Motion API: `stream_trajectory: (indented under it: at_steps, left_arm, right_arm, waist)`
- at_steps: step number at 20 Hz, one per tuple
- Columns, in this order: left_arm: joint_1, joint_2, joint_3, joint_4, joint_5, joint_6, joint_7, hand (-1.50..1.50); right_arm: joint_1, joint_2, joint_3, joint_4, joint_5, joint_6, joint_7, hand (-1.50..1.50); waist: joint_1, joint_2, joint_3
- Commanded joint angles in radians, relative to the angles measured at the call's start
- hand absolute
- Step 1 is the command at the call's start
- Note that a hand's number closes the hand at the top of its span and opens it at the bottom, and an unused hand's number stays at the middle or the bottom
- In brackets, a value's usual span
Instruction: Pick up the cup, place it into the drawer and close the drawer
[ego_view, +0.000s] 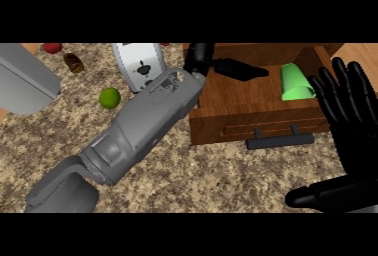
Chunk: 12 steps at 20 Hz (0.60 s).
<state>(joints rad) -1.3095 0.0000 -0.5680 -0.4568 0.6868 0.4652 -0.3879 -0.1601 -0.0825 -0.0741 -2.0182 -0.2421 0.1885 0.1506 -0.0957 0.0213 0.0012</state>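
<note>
A green cup (296, 82) lies on its side inside the open wooden drawer (244, 102), near its right wall. The drawer's dark handle (280, 140) faces me at the front. My left forearm crosses the counter from the lower left, and its black left hand (221, 62) hovers over the drawer's far left part, fingers straight and pointing right toward the cup without touching it. My right hand (347, 110) stands open at the right edge, fingers up, beside the drawer's right side.
On the speckled counter lie a green lime (109, 98), a brown item (73, 62) and a red item (52, 48) at the back left. A grey appliance (22, 80) sits far left. A white-rimmed device (139, 65) stands behind my left arm.
</note>
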Motion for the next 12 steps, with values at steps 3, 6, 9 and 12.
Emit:
stream_trajectory:
  at_steps: [3, 6, 9, 12]
  left_arm:
    - [0.02, 0.0, 0.058, -0.057, 0.096, -0.062, -0.113, -1.5]
    - [0.022, 0.0, 0.079, -0.08, 0.121, -0.058, -0.104, -1.5]
    - [0.07, 0.008, 0.123, -0.119, 0.095, -0.07, -0.06, -1.5]
    - [0.149, 0.064, 0.118, -0.241, 0.092, -0.063, -0.057, -1.5]
  right_arm:
    - [-0.003, -0.018, -0.038, 0.062, -0.079, 0.053, -0.024, -1.5]
    - [-0.004, -0.035, -0.062, 0.002, -0.102, 0.036, 0.017, -1.5]
    - [0.006, -0.079, -0.057, -0.038, -0.108, 0.059, 0.071, 1.5]
    - [0.132, -0.133, -0.044, -0.068, -0.047, 0.183, -0.019, 1.5]
  waist:
    - [0.037, -0.006, 0.0]
    - [0.057, -0.014, -0.001]
    - [0.093, -0.023, -0.002]
    - [0.109, -0.03, -0.001]
